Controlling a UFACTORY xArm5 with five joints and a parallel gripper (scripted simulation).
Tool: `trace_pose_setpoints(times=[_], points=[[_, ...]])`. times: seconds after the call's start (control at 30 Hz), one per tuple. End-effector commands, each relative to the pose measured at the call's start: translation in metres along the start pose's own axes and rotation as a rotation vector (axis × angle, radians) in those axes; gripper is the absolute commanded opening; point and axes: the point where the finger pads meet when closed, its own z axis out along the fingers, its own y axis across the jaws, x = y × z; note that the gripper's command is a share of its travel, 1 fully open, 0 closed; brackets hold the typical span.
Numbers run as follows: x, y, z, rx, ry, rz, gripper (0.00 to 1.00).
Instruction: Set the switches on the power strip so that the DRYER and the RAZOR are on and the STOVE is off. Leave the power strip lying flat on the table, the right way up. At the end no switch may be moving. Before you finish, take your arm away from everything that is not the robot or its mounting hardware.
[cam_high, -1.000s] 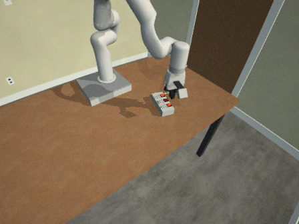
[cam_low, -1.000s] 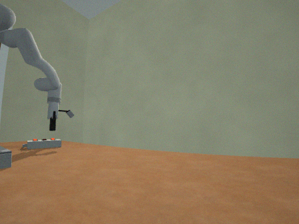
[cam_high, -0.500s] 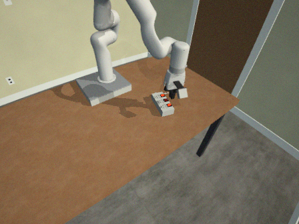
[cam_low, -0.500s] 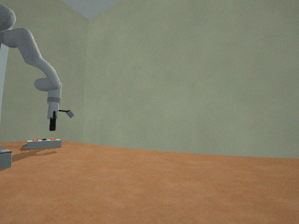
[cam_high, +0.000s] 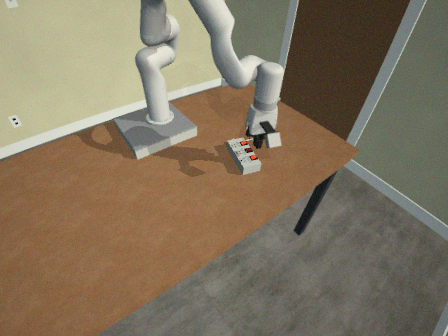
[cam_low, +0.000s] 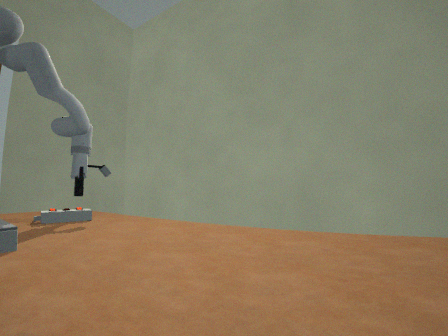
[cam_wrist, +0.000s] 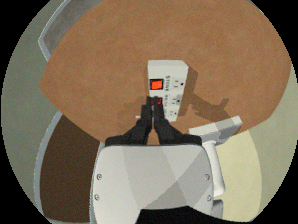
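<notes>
A grey power strip (cam_high: 243, 156) (cam_low: 65, 216) (cam_wrist: 166, 86) lies flat on the brown table (cam_high: 150, 225) (cam_low: 250, 280) near its right edge. It carries three rocker switches in a row. The far switch (cam_high: 243, 143) and the near switch (cam_high: 254, 157) glow orange-red, and the middle switch (cam_high: 248, 150) looks darker. The labels are too small to read. My gripper (cam_high: 258, 145) (cam_low: 78, 192) (cam_wrist: 152, 103) is shut and empty, fingers pressed together. It hangs a short way above the strip, over the near end. In the wrist view one lit switch (cam_wrist: 156, 84) shows just beyond the fingertips.
The arm's grey base plate (cam_high: 155, 132) stands on the table to the left of the strip. The table's right edge and a dark leg (cam_high: 312, 205) are to the right of the strip. A brown door panel (cam_high: 340, 60) stands beyond that edge.
</notes>
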Motion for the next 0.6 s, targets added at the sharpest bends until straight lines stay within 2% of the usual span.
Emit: trace_pose_setpoints(times=[0.0, 0.57], points=[[0.001, -0.001, -0.001, 0.003, 0.003, 0.0, 0.0], [0.001, -0.001, 0.011, 0.003, 0.003, 0.0, 0.0]])
